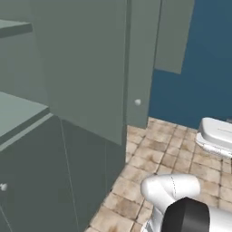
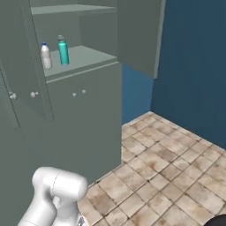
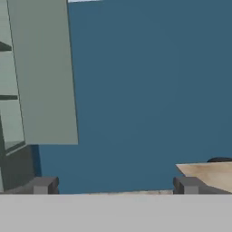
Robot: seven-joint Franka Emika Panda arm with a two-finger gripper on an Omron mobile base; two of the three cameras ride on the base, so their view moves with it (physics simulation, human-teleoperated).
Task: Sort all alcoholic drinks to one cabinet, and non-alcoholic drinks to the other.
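Two fingers spread fully apart, gripping nothing, facing a blue wall

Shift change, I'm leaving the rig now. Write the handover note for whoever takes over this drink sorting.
Gripper: open, holding nothing, facing the blue wall.
White blue-capped bottle and teal bottle: upright side by side on the counter in the open cabinet.
Done: apparently both non-alcoholic drinks are placed together.
Left: find the two alcoholic bottles and put them in the other cabinet.
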